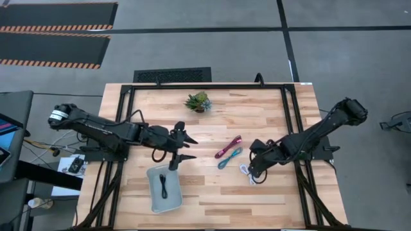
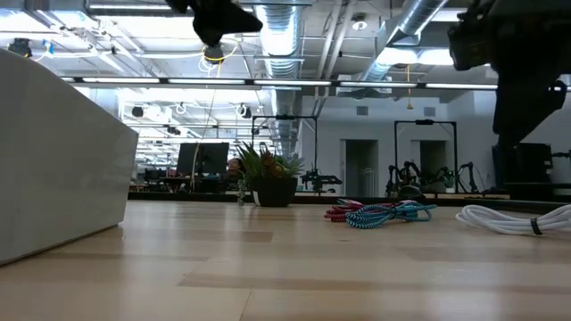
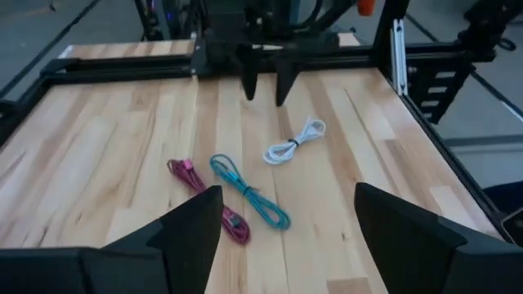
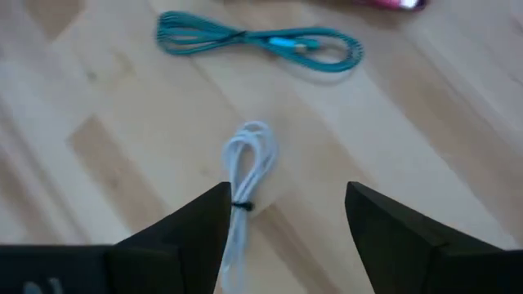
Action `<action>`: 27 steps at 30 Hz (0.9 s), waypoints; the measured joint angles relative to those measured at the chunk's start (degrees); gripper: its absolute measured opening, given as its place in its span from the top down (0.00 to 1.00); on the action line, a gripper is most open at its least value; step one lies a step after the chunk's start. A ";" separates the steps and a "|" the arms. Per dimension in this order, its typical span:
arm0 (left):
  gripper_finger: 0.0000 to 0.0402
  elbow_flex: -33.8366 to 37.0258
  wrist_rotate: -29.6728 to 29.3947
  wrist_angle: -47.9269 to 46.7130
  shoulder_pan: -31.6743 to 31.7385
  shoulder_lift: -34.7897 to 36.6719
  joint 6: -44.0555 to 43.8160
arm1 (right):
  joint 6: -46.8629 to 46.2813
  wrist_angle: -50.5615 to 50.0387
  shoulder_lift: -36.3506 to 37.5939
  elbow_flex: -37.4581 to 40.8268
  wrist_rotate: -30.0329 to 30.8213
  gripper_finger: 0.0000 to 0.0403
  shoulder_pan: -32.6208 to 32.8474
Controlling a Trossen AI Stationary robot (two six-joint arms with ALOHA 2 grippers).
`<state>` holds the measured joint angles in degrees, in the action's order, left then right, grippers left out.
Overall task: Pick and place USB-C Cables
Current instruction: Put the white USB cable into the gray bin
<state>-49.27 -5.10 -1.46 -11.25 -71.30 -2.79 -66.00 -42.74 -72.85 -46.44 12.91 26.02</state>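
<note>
The white cable [image 4: 245, 175] lies loose on the wooden counter [image 1: 270, 199], right of centre, with the right claw [image 1: 253, 176] poised just above it, fingers partly spread; in the right wrist view the bundle runs between the two dark fingers [image 4: 192, 229], and its near end is cut off by the picture's edge. Just beside it, toward the counter's middle, lies the teal cable [image 1: 229, 158], and next to that the magenta cable [image 1: 228, 147], the two lying nearly parallel and close together. In the low view these two overlap, so whether they touch cannot be told.

Farther off, the left claw [image 1: 183, 149] hangs partly open above the counter near a grey tray [image 1: 154, 196] at the front left, which holds a dark cable [image 1: 164, 186]. In the low view the tray's wall fills the left side and hides its contents. A small potted plant [image 1: 198, 101] stands near the back edge, well apart from the cables. Nothing lies between the right claw and the white cable.
</note>
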 joint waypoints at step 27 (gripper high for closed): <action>0.34 11.14 0.21 23.31 3.37 1.63 -1.40 | 3.10 5.71 -23.07 -4.72 -8.10 0.34 3.63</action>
<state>-38.13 -4.89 21.85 -7.88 -69.67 -4.18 -62.90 -37.04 -95.91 -51.16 4.80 29.65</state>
